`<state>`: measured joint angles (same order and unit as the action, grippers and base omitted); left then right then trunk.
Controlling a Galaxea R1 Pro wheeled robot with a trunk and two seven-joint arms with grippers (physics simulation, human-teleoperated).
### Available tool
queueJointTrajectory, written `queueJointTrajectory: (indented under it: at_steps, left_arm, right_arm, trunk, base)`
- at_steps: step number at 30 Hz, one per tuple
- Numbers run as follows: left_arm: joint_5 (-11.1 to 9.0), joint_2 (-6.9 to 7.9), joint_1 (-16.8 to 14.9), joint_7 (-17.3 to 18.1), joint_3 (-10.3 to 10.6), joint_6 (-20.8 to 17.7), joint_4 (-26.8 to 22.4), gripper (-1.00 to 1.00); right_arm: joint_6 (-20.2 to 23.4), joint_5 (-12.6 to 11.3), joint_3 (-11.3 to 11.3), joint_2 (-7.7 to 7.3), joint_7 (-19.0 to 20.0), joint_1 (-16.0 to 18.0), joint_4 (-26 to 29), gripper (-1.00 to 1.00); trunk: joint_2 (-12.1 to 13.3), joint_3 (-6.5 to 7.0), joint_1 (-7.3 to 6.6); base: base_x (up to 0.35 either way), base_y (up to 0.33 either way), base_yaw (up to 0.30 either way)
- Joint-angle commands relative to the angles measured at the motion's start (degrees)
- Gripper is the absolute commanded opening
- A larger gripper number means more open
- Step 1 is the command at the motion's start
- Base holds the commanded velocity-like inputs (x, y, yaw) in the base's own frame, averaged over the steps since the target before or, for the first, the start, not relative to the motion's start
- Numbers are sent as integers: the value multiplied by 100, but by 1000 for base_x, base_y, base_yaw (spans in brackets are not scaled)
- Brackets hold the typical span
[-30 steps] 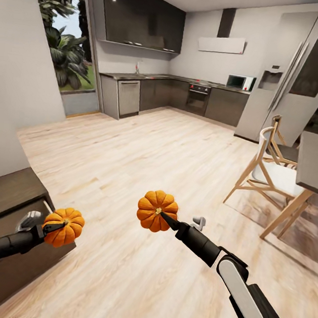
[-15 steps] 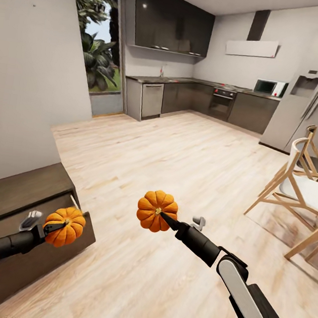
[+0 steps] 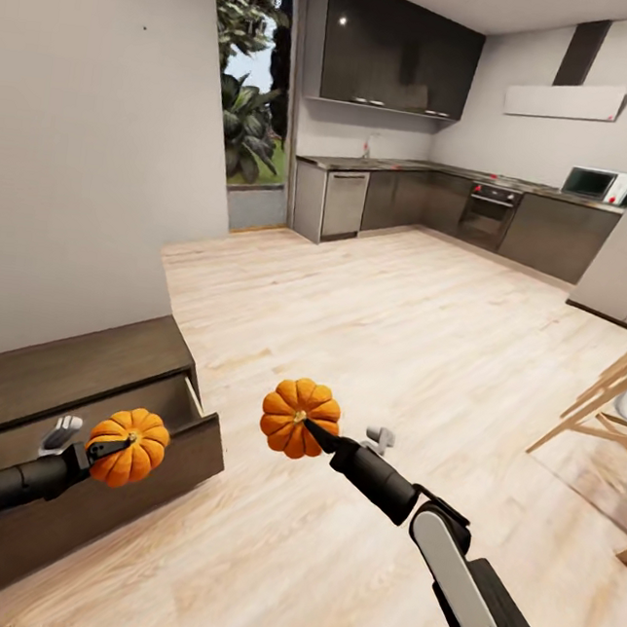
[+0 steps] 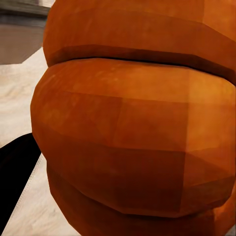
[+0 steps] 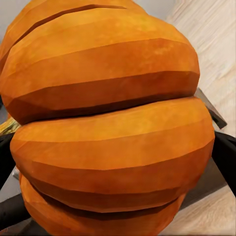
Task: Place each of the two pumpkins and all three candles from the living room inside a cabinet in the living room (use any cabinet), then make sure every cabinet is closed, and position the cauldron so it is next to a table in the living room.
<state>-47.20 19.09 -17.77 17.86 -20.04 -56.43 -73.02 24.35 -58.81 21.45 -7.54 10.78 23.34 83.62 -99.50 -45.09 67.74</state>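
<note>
Pumpkins carried at the open cabinet

Cabinet (image 3: 68,391), long and dark brown, was seen low against the wall on the robot's left, one drawer (image 3: 186,435) pulled out over the wooden floor (image 3: 399,334). One pumpkin (image 3: 127,446) was held clamped in the left gripper (image 3: 101,446) just above that drawer front. A second pumpkin (image 3: 299,417) was gripped around its body by the widely spread fingers of the right gripper (image 3: 311,429), raised over bare floor, well apart from the first.
</note>
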Motion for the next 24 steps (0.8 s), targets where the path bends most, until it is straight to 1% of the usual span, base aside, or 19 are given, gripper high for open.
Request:
queueJointTrajectory:
  at_steps: [1, 4, 7, 9, 11, 24]
  left_arm:
    - [-26, -2, -7, 34, -9, -35, -2, -100]
    - [-26, -2, -7, 34, -9, -35, -2, -100]
    - [-26, 20, -7, 34, -19, -35, -2, -100]
    - [-28, 32, -7, 34, -24, -35, -2, -100]
    - [-23, 13, -7, 31, -22, -35, -2, -100]
    - [-17, 1, -7, 25, -11, -35, -2, -100]
  right_arm:
    - [26, 31, -1, 49, -29, 4, 3, -100]
    - [44, 233, 0, 133, -64, 4, -2, -100]
    - [51, 308, 0, 166, -81, 4, -3, -100]
    - [52, 320, 0, 189, -82, 4, -2, -100]
    - [53, 323, 0, 196, -81, 4, -2, -100]
    - [53, 326, -4, 192, -76, 4, -4, -100]
  trunk:
    - [-3, -4, -1]
    - [-3, -4, -1]
    - [-3, -4, -1]
    - [-3, -4, -1]
    - [-3, -4, -1]
    - [-3, -4, -1]
  base:
    - [0, 0, 290]
    - [0, 0, 290]
    - [0, 0, 290]
    - [0, 0, 290]
    - [0, 0, 290]
    - [0, 0, 290]
